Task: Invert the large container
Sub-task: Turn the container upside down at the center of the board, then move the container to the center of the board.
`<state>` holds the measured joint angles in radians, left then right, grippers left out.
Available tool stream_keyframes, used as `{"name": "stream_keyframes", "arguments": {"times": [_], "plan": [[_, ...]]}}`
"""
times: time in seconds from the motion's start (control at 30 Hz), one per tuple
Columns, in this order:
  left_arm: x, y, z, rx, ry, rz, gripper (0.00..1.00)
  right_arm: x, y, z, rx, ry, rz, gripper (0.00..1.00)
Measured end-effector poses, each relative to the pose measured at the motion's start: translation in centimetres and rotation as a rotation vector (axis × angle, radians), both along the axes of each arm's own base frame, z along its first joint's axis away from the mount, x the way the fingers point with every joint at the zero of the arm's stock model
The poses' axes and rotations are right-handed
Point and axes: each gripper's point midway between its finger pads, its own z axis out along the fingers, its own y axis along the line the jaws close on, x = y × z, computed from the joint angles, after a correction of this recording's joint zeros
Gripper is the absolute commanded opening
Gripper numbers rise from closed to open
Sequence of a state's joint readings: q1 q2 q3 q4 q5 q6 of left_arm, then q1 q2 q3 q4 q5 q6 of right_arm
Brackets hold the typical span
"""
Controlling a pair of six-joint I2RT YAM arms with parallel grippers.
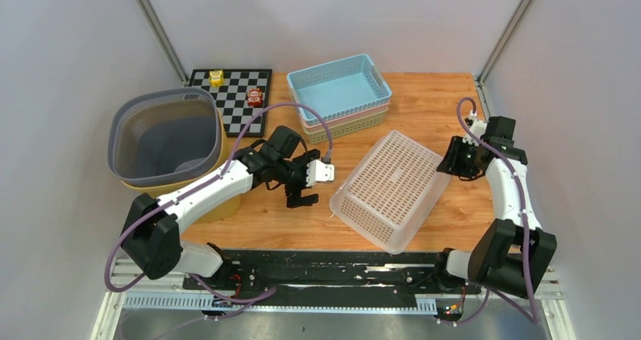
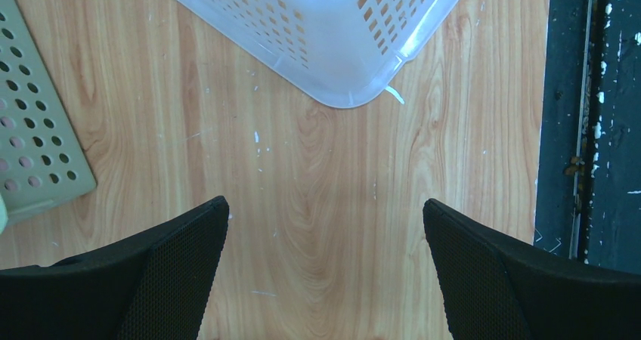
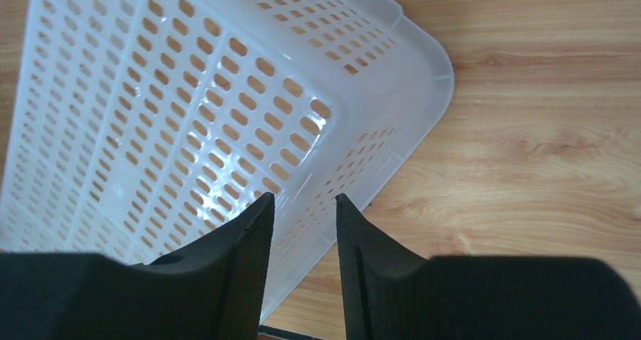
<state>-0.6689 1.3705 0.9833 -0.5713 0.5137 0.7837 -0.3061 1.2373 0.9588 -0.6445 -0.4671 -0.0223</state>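
The large container is a white perforated basket (image 1: 389, 189) lying bottom-up on the wooden table, rim down, right of centre. It also shows in the left wrist view (image 2: 332, 30) and the right wrist view (image 3: 166, 113). My left gripper (image 1: 306, 183) hangs just left of the basket's near-left corner, jaws wide open and empty (image 2: 325, 208) over bare wood. My right gripper (image 1: 447, 162) is at the basket's far-right corner, above its side wall (image 3: 305, 200). Its jaws stand a narrow gap apart with nothing between them.
A grey slotted bowl (image 1: 166, 136) sits in a yellow tub at the left. A chessboard (image 1: 230, 98) with two small toy cars lies at the back. A stack of blue, pink and beige baskets (image 1: 340, 91) stands behind the left gripper; its beige one shows (image 2: 38, 128). A black rail (image 1: 325, 268) runs along the near edge.
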Motion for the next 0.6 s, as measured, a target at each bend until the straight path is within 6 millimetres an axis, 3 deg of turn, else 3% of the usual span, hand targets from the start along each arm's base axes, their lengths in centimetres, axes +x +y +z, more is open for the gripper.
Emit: {"name": "stream_keyframes", "arguments": {"times": [0.13, 0.27, 0.6], "plan": [[0.2, -0.1, 0.1, -0.004, -0.008, 0.01, 1.0, 0.5, -0.9, -1.4, -0.041, 0.045, -0.022, 0.31], [0.5, 0.0, 0.7, -0.008, -0.032, 0.019, 1.0, 2.0, -2.0, -1.4, -0.075, 0.049, -0.04, 0.28], [0.5, 1.2, 3.8, -0.041, -0.151, 0.038, 1.0, 4.8, -3.7, -1.2, -0.127, 0.046, -0.037, 0.31]]}}
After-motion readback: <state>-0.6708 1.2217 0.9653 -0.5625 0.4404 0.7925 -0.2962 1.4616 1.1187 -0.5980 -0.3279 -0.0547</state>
